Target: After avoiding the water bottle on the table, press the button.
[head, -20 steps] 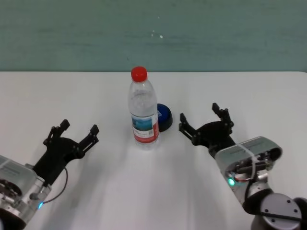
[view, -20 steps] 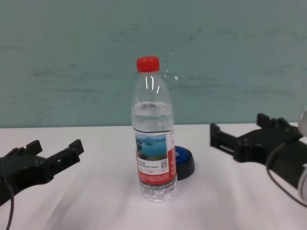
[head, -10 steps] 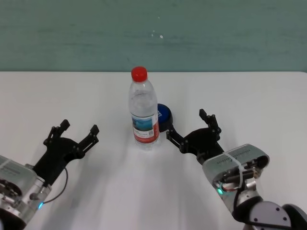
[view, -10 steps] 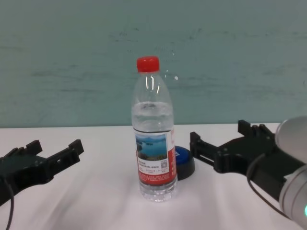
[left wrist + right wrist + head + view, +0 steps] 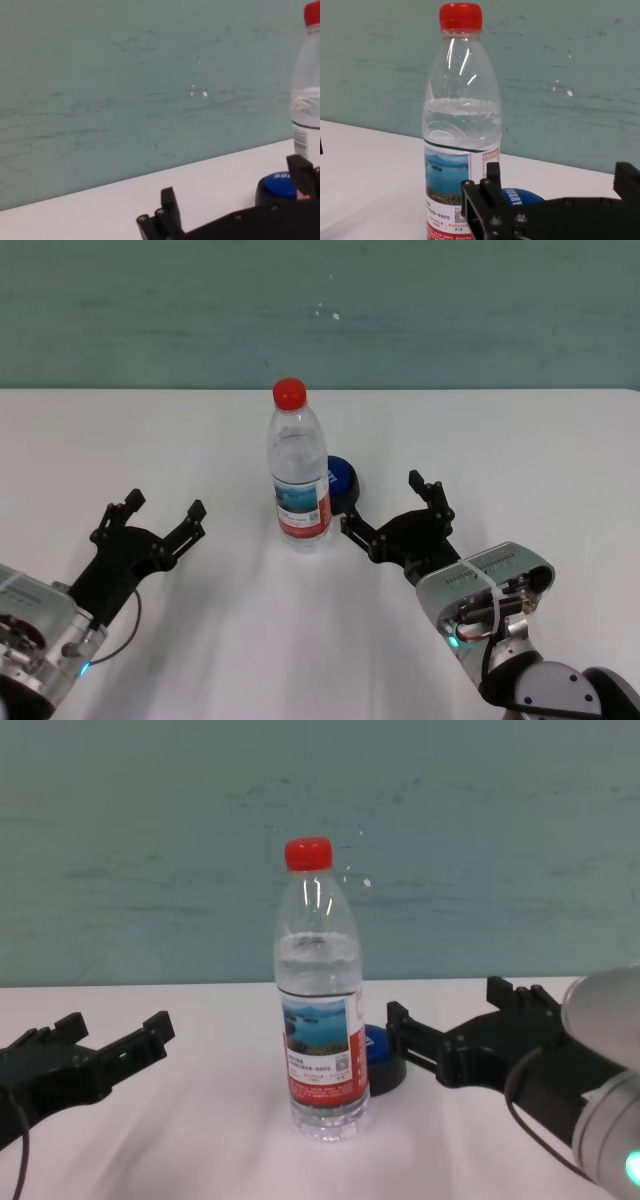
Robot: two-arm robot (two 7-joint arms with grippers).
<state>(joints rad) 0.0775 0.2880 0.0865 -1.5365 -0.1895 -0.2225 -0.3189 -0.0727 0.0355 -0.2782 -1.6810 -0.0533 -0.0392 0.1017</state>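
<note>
The water bottle (image 5: 298, 480), clear with a red cap, stands upright at the middle of the white table (image 5: 480, 430). The blue button (image 5: 342, 483) sits just behind it to the right, partly hidden by the bottle in the chest view (image 5: 385, 1055). My right gripper (image 5: 383, 505) is open and empty, well above the table just right of the bottle, its left finger close to the button's near side. In the right wrist view the bottle (image 5: 462, 125) and button (image 5: 520, 197) show just ahead. My left gripper (image 5: 166, 504) is open and empty, left of the bottle.
A teal wall (image 5: 320, 310) runs behind the table's far edge. Bare tabletop lies around the bottle and button on all sides. The left wrist view shows the button (image 5: 282, 184) and the bottle's side (image 5: 307, 110) farther off.
My right gripper has moved left and slightly nearer, closing in on the bottle and button, still open. The left arm, bottle and button have not moved.
</note>
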